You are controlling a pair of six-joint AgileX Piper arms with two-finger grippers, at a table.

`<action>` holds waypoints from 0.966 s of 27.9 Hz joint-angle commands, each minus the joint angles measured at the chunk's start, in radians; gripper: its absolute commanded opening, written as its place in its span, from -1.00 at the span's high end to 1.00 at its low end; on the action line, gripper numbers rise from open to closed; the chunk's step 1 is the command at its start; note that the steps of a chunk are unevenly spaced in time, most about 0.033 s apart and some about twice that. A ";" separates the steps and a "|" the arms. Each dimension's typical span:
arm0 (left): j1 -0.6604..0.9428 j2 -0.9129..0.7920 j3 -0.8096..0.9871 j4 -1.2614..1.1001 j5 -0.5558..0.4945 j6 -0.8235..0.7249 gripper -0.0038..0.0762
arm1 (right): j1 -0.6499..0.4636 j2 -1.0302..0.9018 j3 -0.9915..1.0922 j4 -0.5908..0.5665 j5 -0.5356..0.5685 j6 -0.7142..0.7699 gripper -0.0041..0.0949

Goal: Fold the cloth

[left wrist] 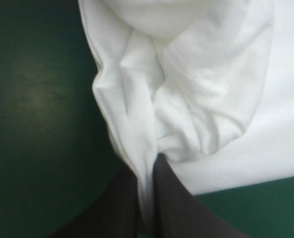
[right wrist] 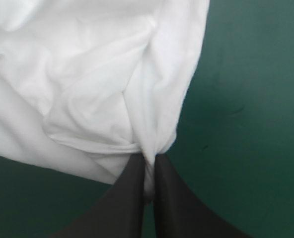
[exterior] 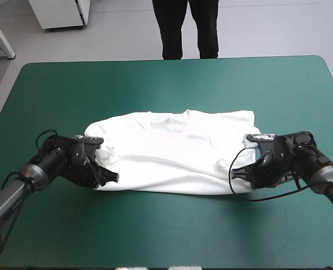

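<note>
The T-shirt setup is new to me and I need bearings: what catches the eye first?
A white T-shirt lies spread across the middle of the teal-green table. The left gripper pinches its near left corner and the right gripper its near right corner, both shut on the fabric, low over the table.

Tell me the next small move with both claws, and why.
Probably lift both claws together slightly, then carry the near edge toward the far one. The left claw and right claw are each shut on a near corner of the T-shirt, which lies spread on the table.
</note>
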 commanded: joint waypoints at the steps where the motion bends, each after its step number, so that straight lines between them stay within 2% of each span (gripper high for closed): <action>1: 0.000 -0.025 -0.147 0.036 0.048 0.037 0.93 | 0.002 -0.035 -0.155 -0.031 0.018 -0.019 0.95; 4: 0.000 -0.022 -0.262 0.080 0.033 0.040 0.93 | 0.002 -0.024 -0.259 -0.090 0.009 -0.019 0.95; 8: 0.000 0.004 -0.354 0.156 -0.048 0.040 0.93 | 0.000 0.002 -0.346 -0.154 -0.025 -0.017 0.95; 12: 0.000 0.088 -0.442 0.207 -0.059 0.040 0.93 | -0.002 0.044 -0.418 -0.227 -0.110 0.011 0.95; 16: 0.000 0.196 -0.551 0.240 -0.065 0.031 0.93 | -0.002 0.136 -0.501 -0.279 -0.121 0.013 0.95; 20: 0.012 0.309 -0.687 0.239 -0.065 0.029 0.93 | -0.040 0.237 -0.575 -0.273 -0.140 0.032 0.95; 27: 0.039 0.481 -0.872 0.224 -0.069 0.025 0.93 | -0.135 0.407 -0.704 -0.160 -0.150 -0.030 0.95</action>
